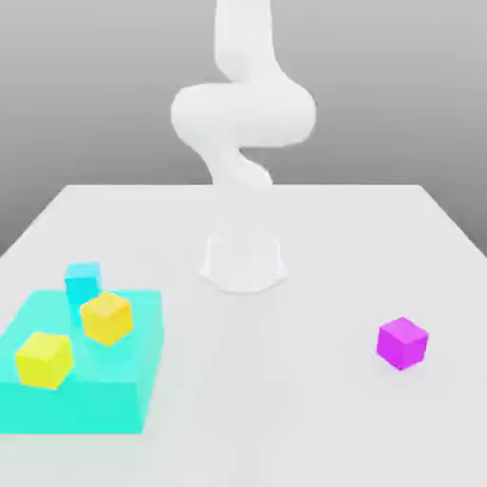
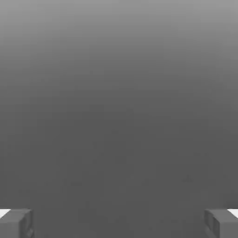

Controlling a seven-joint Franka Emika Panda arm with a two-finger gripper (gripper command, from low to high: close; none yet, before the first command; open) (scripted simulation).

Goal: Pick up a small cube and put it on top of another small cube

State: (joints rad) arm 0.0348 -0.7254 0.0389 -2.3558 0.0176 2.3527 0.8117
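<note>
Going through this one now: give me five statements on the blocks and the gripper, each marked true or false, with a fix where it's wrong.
1. The purple cube sits on the table, away from the teal block. True.
2. The gripper is clamped on a cube. False: its fingers stand wide apart with nothing between them.
3. Three small cubes are at the teal block in the exterior view: a yellow one, an orange one and a light-blue one. True.
4. The purple cube is toward the exterior view's left. False: it is toward the exterior view's right.
5. The yellow cube is stacked on the purple cube. False: they are far apart.
</note>
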